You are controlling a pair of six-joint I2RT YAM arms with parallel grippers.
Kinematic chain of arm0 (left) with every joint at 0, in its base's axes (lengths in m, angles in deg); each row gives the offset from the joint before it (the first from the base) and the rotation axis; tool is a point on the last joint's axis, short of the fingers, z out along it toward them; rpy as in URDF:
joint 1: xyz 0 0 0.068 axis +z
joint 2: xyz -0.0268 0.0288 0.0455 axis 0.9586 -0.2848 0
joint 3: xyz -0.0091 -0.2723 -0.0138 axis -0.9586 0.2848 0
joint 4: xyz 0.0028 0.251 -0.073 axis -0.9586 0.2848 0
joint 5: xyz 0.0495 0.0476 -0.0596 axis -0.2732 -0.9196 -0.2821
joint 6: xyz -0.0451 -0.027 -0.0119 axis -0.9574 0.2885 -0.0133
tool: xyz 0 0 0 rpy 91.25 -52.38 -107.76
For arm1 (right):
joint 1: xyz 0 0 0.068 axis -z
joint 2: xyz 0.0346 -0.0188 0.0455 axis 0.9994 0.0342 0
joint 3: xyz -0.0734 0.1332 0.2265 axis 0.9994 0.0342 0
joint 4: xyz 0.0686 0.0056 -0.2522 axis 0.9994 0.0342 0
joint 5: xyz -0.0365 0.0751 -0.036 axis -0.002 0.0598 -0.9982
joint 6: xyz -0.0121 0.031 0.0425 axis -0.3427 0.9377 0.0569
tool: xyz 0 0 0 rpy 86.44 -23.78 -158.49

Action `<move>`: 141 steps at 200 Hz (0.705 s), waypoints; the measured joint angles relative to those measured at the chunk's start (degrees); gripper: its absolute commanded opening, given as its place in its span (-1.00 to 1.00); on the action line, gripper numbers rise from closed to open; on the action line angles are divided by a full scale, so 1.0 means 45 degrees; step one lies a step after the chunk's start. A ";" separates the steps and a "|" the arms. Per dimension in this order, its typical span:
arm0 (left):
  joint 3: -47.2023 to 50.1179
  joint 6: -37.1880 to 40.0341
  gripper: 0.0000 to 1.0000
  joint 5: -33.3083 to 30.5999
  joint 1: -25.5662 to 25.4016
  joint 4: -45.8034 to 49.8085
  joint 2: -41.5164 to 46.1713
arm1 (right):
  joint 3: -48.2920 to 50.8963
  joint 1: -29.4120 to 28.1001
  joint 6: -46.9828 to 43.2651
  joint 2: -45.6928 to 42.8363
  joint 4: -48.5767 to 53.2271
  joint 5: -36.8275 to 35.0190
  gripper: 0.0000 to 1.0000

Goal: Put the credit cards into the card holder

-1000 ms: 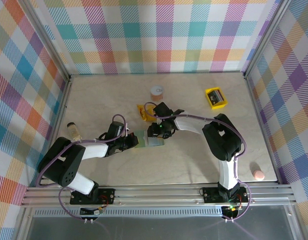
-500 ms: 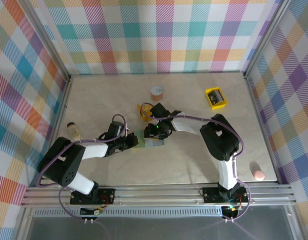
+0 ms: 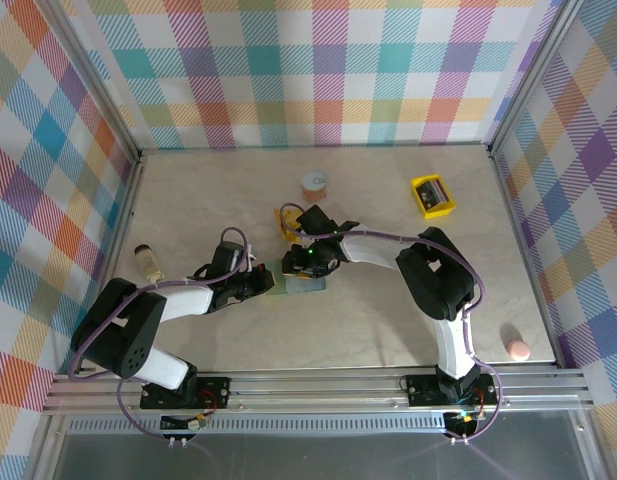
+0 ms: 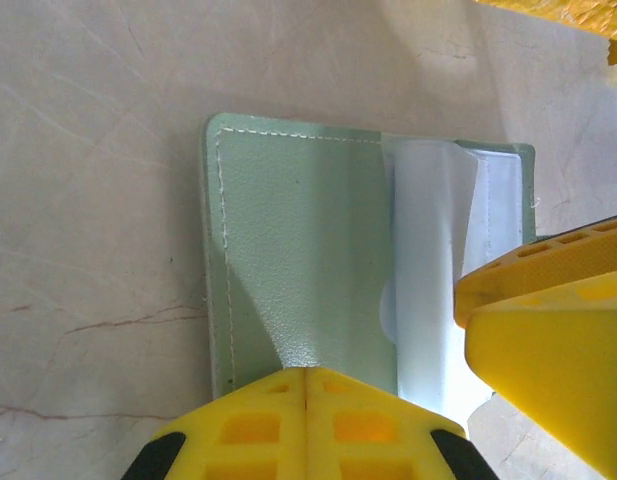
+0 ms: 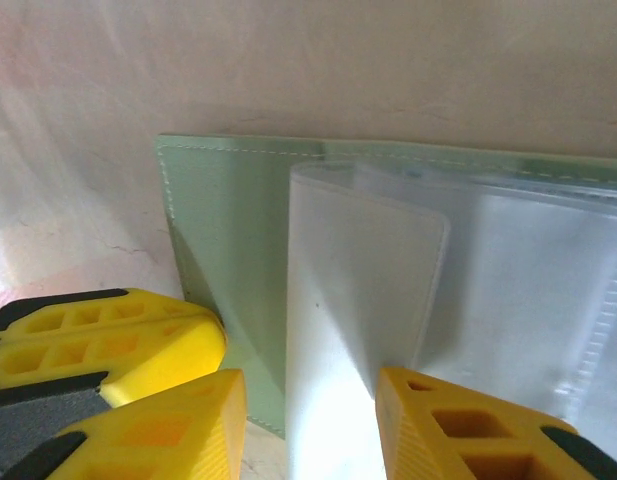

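Note:
The sage green card holder [image 4: 308,250] lies open on the table, and I also see the card holder [image 3: 306,284] between both arms from above. A clear plastic sleeve [image 5: 358,300] stands up from its inside. My left gripper [image 4: 306,378] is shut, its tips resting on the holder's near edge with nothing between them. My right gripper [image 5: 313,425] is open, one finger on each side of the raised sleeve; the right finger [image 5: 458,420] touches it. From above, the left gripper [image 3: 262,285] and right gripper [image 3: 300,265] are close together. The credit cards are out of view.
An orange-yellow snack packet [image 3: 286,220] lies just behind the holder. A small orange-topped cup [image 3: 314,184] stands further back. A yellow tray [image 3: 420,199] with something dark in it is at the back right. A small bottle [image 3: 146,260] lies at the left wall.
My right gripper has shifted a little left over the card holder and its jaws have narrowed around the sleeve. The left gripper has stayed shut in place.

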 measured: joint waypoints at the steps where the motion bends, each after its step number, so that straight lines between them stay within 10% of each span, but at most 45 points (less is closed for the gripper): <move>1: 0.0000 0.0000 -1.00 0.0000 0.0000 0.0005 0.0005 | -0.0005 -0.0005 0.0000 0.0000 0.0000 0.0000 -0.21; 141: 0.0015 0.0039 -0.96 0.0058 0.0340 0.1156 0.1880 | -0.0510 -0.0141 0.0078 0.0121 0.0087 -0.0049 -0.24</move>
